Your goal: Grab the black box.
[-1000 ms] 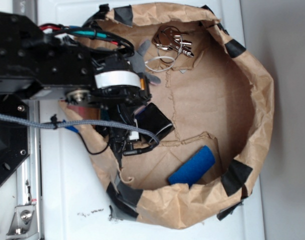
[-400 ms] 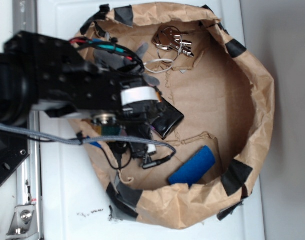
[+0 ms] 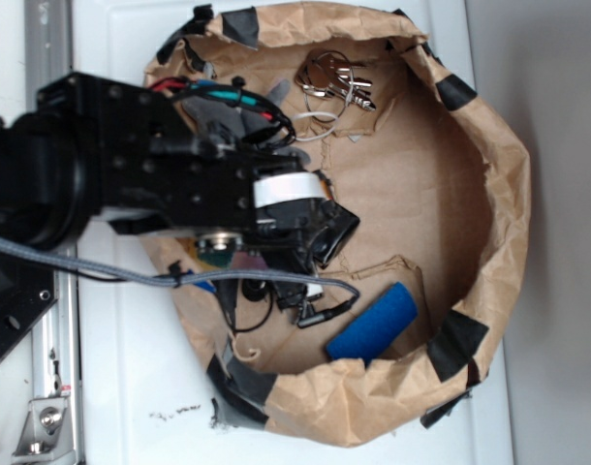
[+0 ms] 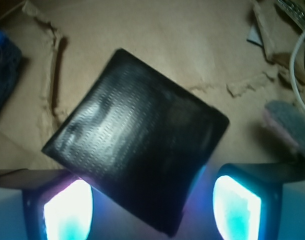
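Moved right with the flat shiny black box point(image 4: 135, 157), now turned cornerwise. Black robot gripper point(image 4: 152, 207) open around its lower corner, not squeezing yet. Close next.

- Exterior view: bright, even light; white surface around the brown paper bag point(image 3: 489, 194) nearly washed out.
- Robot arm point(image 3: 111, 184) soft, slightly smeared; its black body swallows detail.
- Wrist view: dimmer, warm cast, soft focus overall.
- Black box point(image 4: 135, 160) shows a pale sheen on its upper-left face; lower part in deep shadow.
- Finger pads point(image 4: 67, 212) below the box glow cyan-white, blown out, violet fringe.
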You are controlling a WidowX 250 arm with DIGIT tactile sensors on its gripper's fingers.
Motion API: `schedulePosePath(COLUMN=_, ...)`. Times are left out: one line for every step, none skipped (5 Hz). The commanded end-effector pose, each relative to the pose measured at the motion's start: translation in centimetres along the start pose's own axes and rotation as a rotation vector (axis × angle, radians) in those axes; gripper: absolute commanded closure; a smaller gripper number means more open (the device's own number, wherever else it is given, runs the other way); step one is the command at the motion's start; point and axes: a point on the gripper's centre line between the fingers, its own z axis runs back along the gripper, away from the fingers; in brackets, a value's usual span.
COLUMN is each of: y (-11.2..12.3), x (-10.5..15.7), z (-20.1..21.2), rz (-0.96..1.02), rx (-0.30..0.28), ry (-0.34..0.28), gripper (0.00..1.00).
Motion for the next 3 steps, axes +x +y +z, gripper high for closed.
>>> schedulePosePath(y=1.4, x=3.1, z=2.0, rz=0.069, rx=-0.033, ry=-0.046, gripper=0.00)
schedulePosePath(y=2.0, x=3.8, z=3.3, rz=0.109, rx=-0.053, ry=-0.033, gripper=0.00)
schedulePosePath(y=2.8, x=4.0, z=4.3, rz=0.097, rx=-0.053, ry=-0.001, gripper=0.00)
